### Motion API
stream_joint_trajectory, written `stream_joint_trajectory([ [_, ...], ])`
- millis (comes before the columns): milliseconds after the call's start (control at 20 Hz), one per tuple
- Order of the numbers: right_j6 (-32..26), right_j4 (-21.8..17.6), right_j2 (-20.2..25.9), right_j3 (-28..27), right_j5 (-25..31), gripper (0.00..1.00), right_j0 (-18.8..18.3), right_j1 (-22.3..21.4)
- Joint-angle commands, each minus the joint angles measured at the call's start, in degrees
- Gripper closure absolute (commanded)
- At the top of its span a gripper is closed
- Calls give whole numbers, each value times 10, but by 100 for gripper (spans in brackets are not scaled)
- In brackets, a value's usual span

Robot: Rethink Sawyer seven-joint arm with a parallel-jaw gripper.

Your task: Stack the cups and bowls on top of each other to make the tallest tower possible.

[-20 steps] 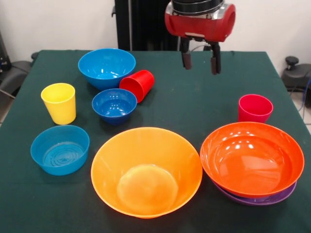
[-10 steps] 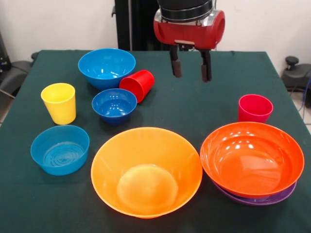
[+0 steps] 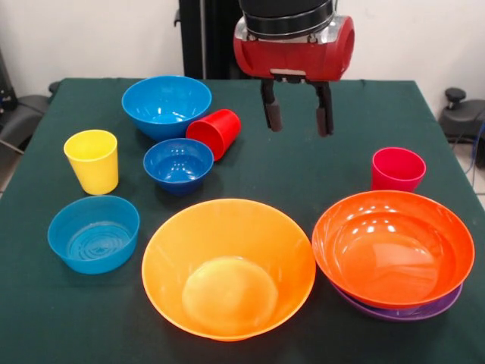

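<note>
While your gripper (image 3: 296,117) hangs empty with jaws spread wide, the tipped red cup (image 3: 214,133) lies just to its picture-left, mouth aimed down-left, beside the small blue bowl (image 3: 179,164).

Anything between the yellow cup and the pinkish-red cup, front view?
Yes: in the front view the small blue bowl sits between the yellow cup and pinkish-red cup; between it and the pinkish-red cup, bare green cloth.
</note>
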Motion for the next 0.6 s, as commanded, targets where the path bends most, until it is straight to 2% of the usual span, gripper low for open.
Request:
stream_joint_trajectory([
  [50,-159,-50,47,18,27,0,-14,17],
  [400,-145,-54,50,37,15,0,-17,8],
  [600,-147,-63,53,15,21,0,-14,20],
])
